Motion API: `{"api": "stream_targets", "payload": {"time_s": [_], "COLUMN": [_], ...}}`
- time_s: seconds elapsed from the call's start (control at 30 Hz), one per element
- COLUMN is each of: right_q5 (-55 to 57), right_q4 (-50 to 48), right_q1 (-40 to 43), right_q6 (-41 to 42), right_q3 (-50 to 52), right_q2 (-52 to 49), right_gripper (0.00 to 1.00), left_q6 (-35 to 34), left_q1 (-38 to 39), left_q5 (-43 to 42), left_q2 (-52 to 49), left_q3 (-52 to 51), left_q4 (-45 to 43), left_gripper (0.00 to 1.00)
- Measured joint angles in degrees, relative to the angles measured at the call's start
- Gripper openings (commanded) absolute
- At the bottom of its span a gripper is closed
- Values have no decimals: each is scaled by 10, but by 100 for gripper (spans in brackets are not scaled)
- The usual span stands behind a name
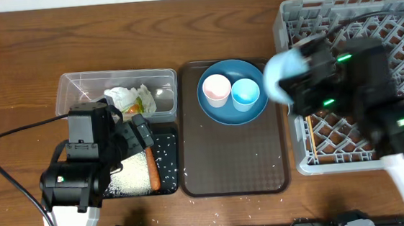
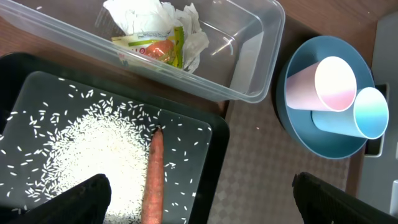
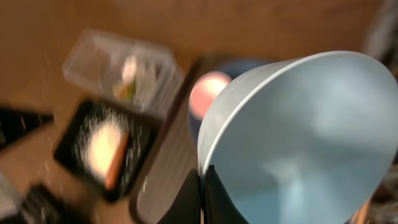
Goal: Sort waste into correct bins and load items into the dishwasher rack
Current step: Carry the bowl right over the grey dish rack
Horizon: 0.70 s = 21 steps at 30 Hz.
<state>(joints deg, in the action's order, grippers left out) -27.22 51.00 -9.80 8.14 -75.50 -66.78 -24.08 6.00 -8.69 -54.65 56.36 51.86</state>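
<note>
My right gripper (image 1: 297, 84) is shut on the rim of a light-blue cup (image 1: 283, 74) and holds it tilted in the air at the left edge of the grey dishwasher rack (image 1: 396, 11). The right wrist view is blurred and shows the fingers (image 3: 203, 180) pinching the cup's rim (image 3: 305, 137). My left gripper (image 2: 199, 205) is open and empty over the black tray (image 1: 168, 159), which holds rice (image 2: 93, 149) and the carrot piece (image 2: 153, 180). The crumpled paper with its wrapper (image 2: 158, 28) lies in the clear tub (image 2: 249, 74). The pink cup (image 1: 216, 90) and light-blue cup (image 1: 245, 94) stand on the blue plate (image 1: 220, 115). Two chopsticks (image 1: 311, 137) lie in the rack.
The blue plate sits at the back of the brown serving tray (image 1: 235, 161), between the bins and the rack. A few rice grains lie scattered on the brown tray and on the table near the front edge. A black cable (image 1: 3, 154) loops at the left.
</note>
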Motion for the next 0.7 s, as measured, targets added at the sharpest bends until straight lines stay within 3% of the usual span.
{"api": "stream_targets", "payload": {"time_s": [0.2, 0.4, 0.57, 0.7], "right_q5": [-183, -359, -487, -558], "right_q4": [-120, -310, -582, -856], "right_q1": [199, 296, 314, 316], "right_q6": [-35, -21, 58, 173], "right_q3": [-1, -4, -5, -3], "right_q2": [-36, -152, -290, -400], "right_gripper": [1, 1, 1, 1], "left_q6": [0, 0, 0, 0], "left_q1": [0, 0, 0, 0], "left_q5": [0, 0, 0, 0], "left_q2": [0, 0, 0, 0], "left_q3": [0, 0, 0, 0], "left_q4": [0, 0, 1, 0], "left_gripper": [96, 96, 96, 96]}}
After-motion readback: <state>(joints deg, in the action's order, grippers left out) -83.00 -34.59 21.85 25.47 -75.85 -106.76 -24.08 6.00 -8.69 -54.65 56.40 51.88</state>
